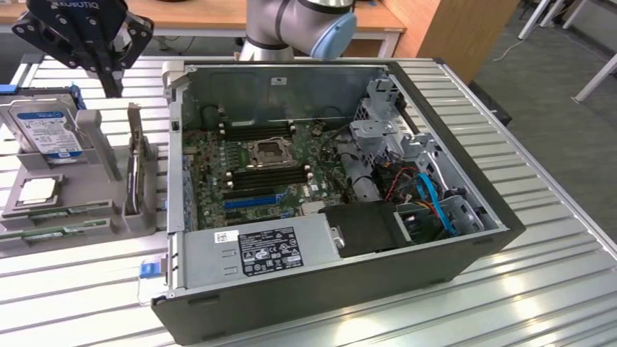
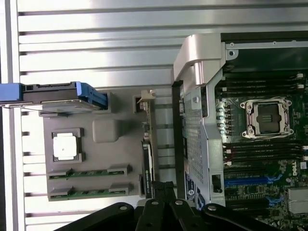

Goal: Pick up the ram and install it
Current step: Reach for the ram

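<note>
The slatted metal worktop (image 1: 540, 275) (image 2: 96, 38) carries an open case (image 1: 318, 289) (image 2: 197, 62) lying on its side about the middle; the arm (image 1: 299, 22) rises behind the case's far wall. Inside, a power supply (image 1: 260, 249) sits against the near wall; beyond it is the motherboard (image 1: 207, 155) (image 2: 240, 192), its socket (image 1: 265, 152) (image 2: 267, 115) flanked by dark slots (image 1: 265, 177) (image 2: 260, 149).

Just beside the case, towards the worktop's edge at the exterior view's left, sits a grey holder (image 1: 92, 188) (image 2: 106, 154). A drive (image 1: 43, 134) (image 2: 62, 91) with a blue-white label stands upright at the holder's far end.

The gripper (image 1: 113, 90) (image 2: 161, 185) hangs above the holder with its fingers clenched together on nothing; the tips are by one end of an expansion card and clear of it.

The expansion card stands on its long edge in the holder, on the side nearest the case. Two green sticks (image 1: 58, 212) (image 2: 89, 172) of ram stand on edge side by side at the holder's near end; a square silver processor (image 1: 37, 189) (image 2: 66, 146) rests between them and the drive.
</note>
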